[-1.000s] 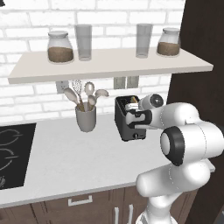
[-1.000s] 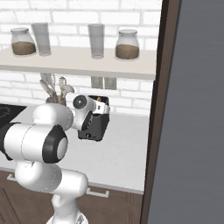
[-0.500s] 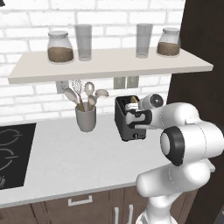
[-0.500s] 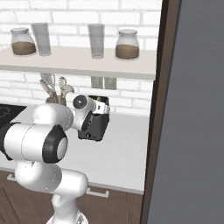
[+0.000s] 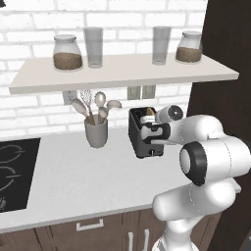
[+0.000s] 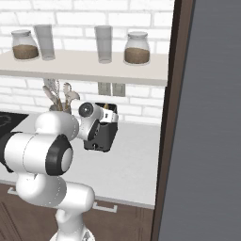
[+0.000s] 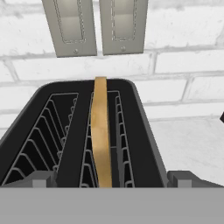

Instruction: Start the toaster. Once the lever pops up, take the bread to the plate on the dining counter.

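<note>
The dark grey toaster (image 5: pixel 139 128) stands on the worktop by the brick wall, also seen in the right base view as the toaster (image 6: pixel 104 133). A tan slice of bread (image 7: pixel 101 131) stands on edge in its right slot; the left slot is empty. My gripper (image 5: pixel 149 134) hovers at the toaster's near end, aimed at the wall. In the hand view the gripper (image 7: pixel 113 179) is open, one fingertip (image 7: pixel 43 179) in front of the toaster's left slot, the other just past its right edge, holding nothing. The lever shows below the hand in the base views. The plate and the dining counter are out of view.
A grey utensil cup (image 5: pixel 96 132) stands left of the toaster. A black hob (image 5: pixel 12 169) lies at the far left of the worktop. A shelf (image 5: pixel 122 72) with jars and glasses hangs overhead. Two wall switches (image 7: pixel 94 26) sit behind the toaster. A tall dark panel (image 6: pixel 207 117) closes the right side.
</note>
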Controlling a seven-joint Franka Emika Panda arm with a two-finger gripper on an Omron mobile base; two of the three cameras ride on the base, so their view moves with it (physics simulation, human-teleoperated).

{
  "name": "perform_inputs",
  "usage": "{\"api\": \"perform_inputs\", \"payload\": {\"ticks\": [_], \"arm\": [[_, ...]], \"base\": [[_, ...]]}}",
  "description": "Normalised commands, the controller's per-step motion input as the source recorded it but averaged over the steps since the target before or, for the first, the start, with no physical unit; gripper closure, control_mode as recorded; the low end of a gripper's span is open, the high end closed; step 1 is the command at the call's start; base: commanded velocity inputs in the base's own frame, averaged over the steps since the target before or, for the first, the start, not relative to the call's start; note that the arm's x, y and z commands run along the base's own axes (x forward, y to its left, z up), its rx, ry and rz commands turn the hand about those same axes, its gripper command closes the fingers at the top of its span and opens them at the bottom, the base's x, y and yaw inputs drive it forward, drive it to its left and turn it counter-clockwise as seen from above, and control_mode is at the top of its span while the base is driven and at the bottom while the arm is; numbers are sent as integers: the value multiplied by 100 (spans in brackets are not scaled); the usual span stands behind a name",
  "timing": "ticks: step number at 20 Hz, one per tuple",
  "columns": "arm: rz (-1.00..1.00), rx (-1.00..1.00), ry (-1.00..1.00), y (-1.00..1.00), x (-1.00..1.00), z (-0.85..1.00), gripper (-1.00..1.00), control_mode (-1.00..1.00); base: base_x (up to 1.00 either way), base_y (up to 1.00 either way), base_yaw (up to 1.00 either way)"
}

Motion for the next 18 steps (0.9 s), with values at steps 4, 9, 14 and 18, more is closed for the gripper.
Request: {"api": "perform_inputs", "payload": {"ticks": [4,9,14,18], "arm": [[0,0,0,0,0,0,-100,-100],[0,0,0,0,0,0,-100,-100],[0,0,0,0,0,0,-100,-100],[0,0,0,0,0,0,-100,-100]], "base": [[0,0,0],[0,0,0],[0,0,0],[0,0,0]]}}
